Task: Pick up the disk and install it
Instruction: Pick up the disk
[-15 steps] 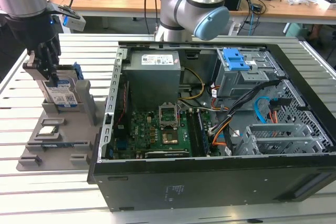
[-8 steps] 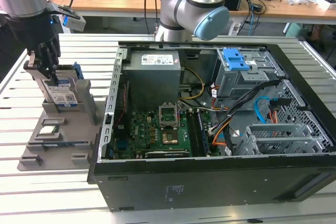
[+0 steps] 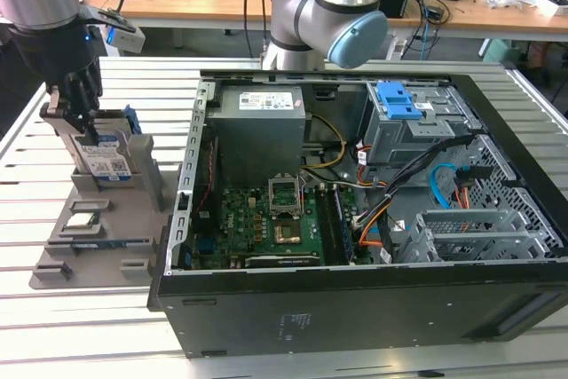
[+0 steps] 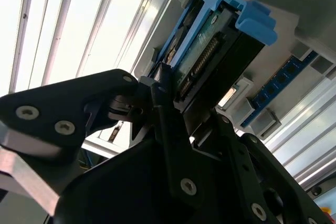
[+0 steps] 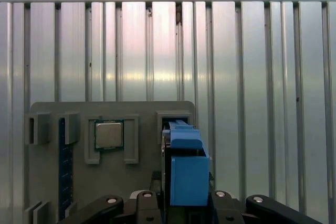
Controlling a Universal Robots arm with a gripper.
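One disk [image 3: 105, 153], one chip [image 5: 108, 135] — one computer case [image 3: 355, 317].

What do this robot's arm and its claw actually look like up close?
The arm is made of round silver-grey tubes joined by fat joints with light blue caps. Its gripper is matte black: angular linked plates fastened with small silver screws, ending in two narrow fingers. A small white box is fixed beside the wrist.
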